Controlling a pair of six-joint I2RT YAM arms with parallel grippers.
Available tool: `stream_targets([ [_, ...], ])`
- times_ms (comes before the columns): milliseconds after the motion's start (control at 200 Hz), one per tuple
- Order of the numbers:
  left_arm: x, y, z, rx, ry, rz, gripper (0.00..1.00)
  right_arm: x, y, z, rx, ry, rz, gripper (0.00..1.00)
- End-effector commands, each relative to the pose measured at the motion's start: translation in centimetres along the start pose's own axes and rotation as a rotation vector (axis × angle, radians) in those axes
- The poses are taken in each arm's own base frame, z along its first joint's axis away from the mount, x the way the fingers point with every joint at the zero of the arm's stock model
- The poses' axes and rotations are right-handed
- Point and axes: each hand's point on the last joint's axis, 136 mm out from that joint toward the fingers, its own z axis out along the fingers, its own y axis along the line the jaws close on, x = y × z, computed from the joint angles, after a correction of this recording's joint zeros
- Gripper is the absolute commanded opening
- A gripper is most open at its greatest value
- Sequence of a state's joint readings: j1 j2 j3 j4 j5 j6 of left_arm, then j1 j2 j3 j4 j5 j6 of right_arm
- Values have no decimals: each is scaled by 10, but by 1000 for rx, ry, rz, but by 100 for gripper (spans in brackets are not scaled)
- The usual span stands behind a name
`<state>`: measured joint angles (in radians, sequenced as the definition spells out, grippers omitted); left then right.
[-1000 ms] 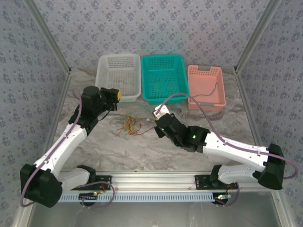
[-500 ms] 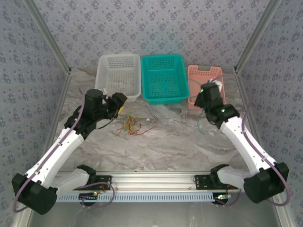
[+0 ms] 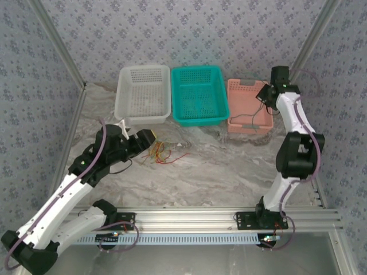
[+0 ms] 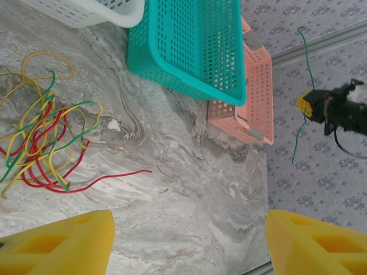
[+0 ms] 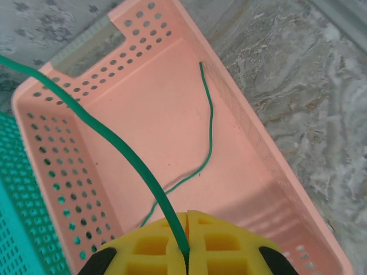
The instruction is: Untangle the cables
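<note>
Marbled grey tabletop point(image 3: 218, 166) is filling the floor of the cell, and flowered blue-grey wallpaper point(image 3: 189, 28) is closing it in on three sides. Along the far edge three baskets are sitting in a row: a white basket point(image 3: 143, 67) at 11 o'clock, a teal basket point(image 3: 199, 120) at 12 and a pink basket point(image 3: 246, 86) at 1 o'clock.

Over on the left, the cables point(image 3: 160, 152) are lying in a loose tangle on the table, at about 10 o'clock from its middle, just in front of the white basket. The left wrist view is showing them well point(image 4: 40, 143): yellow, green and red loops crossing over one another, with one red strand trailing out toward 3 o'clock.

The left gripper point(image 3: 146, 137) is hovering just beside that tangle, at its 9 o'clock. Its yellow fingers are standing wide apart point(image 4: 189, 223), holding nothing.

Up at 1 o'clock the right gripper point(image 3: 265, 94) is hanging above the pink basket. Its jaws are pressed together point(image 5: 186, 229) on a single green cable point(image 5: 114, 146), which is arching out of the pads across the basket. A second green cable point(image 5: 210, 123) is lying loose on the pink basket's floor.
</note>
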<state>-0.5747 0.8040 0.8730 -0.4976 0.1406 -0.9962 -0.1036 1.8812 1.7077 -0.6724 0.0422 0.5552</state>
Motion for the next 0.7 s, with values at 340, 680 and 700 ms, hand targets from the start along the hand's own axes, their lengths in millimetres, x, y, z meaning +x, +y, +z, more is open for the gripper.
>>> stream_targets([
  [340,14,11,-4,-15,21,49,69,2,-1,79,48,150,-26,0],
  [680,23,16,-1,-18,41,53,68,-26,3,37,49,10,-47,56],
  [700,23,16,-1,-16,44,52,68,-27,3,32,47,1,-45,56],
])
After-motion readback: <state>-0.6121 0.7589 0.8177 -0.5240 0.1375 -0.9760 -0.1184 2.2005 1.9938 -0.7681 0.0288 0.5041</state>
